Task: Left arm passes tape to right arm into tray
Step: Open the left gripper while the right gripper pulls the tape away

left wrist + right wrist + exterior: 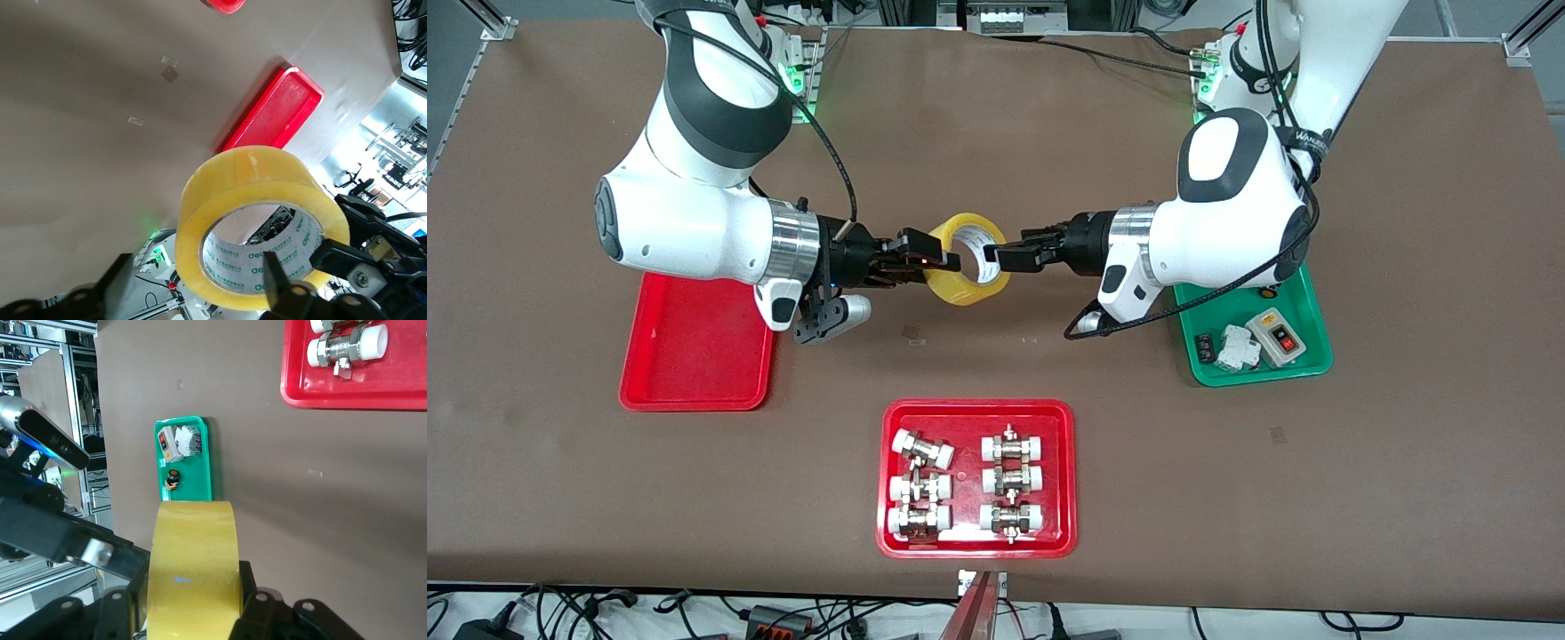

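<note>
Tape (968,258) upright, hole facing front camera

"deli" printed repeatedly on tape (257,257) white inner core; nothing else legible

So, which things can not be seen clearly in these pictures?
- Plain red tray: whole back edge hidden under the right arm, front view.
- Green tray: part covered by the left arm.
- Tape: core lettering too small, front view; cut off by the edge, right wrist view.
</note>
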